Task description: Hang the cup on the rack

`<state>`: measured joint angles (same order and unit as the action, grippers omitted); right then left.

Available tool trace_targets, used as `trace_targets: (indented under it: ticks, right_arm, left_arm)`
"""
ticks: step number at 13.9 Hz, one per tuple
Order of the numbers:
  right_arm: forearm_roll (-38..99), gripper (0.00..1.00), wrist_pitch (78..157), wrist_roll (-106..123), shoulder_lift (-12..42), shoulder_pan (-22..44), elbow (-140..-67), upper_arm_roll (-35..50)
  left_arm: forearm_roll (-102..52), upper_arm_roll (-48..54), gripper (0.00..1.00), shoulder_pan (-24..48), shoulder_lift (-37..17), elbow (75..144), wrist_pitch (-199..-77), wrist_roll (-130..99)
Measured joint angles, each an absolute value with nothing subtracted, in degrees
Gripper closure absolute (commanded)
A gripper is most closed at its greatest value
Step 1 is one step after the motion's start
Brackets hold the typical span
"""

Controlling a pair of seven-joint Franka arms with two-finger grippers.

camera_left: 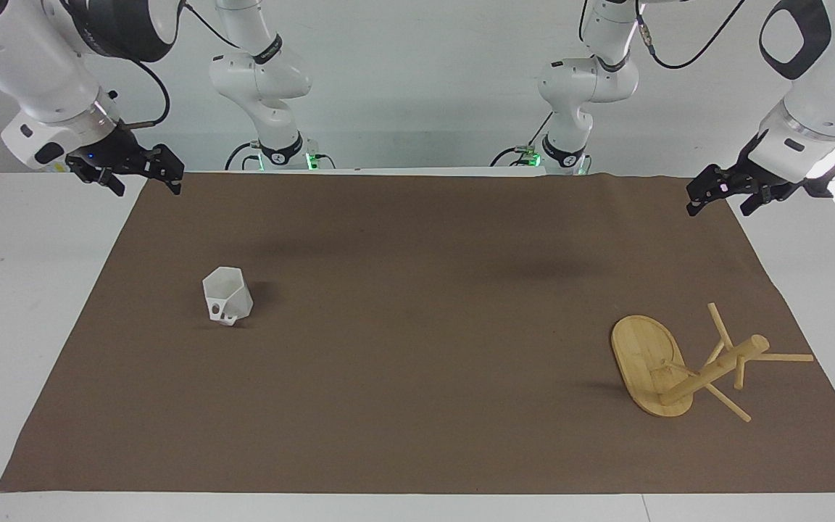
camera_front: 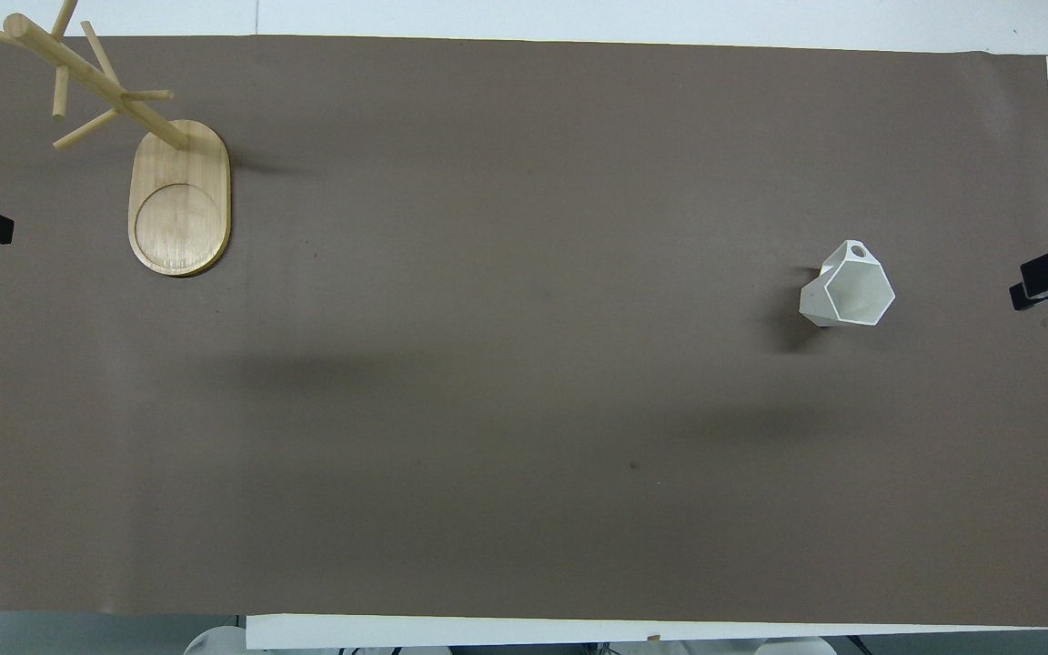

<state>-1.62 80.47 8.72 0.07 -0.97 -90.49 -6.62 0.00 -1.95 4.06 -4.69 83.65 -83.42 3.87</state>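
Note:
The white faceted cup (camera_left: 227, 295) stands upright on the brown mat toward the right arm's end of the table, its handle loop on the side away from the robots; it also shows in the overhead view (camera_front: 847, 289). The bamboo rack (camera_left: 651, 362) stands on its oval base toward the left arm's end, with its post and pegs at the end of the base farther from the robots; it also shows in the overhead view (camera_front: 180, 205). My right gripper (camera_left: 143, 183) hangs open and empty by the middle of the mat's right edge. My left gripper (camera_left: 720, 205) hangs open and empty by the middle of the mat's left edge.
The brown mat (camera_left: 417, 420) covers most of the white table (camera_left: 19, 304). Bare white table strips run along both ends. The arm bases stand at the robots' edge of the table. Only the cup and the rack lie on the mat.

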Motion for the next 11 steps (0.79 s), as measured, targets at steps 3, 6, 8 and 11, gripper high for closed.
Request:
trace_targets:
  ticks: [3,6,8,11]
  right_arm:
    - [-1.62,0.0,80.47,8.71,0.02,-0.97,-90.5,-6.62]
    - [-1.59,0.0,80.65,9.1,0.04,-0.84,-90.5,-6.58]
    - [-1.56,0.0,82.07,13.67,0.05,-0.51,-90.52,-6.49]
    - [0.79,0.0,86.91,33.8,0.33,-1.91,-91.19,-6.61]
  left_arm:
    - [0.0,-1.95,0.0,4.06,-4.69,83.65,-83.41,3.87]
    - [0.0,-1.95,0.0,4.06,-4.69,83.65,-83.41,3.87]
    - [0.0,-1.95,0.0,4.06,-4.69,83.65,-83.41,3.87]
    - [0.0,-1.95,0.0,4.06,-4.69,83.65,-83.41,3.87]
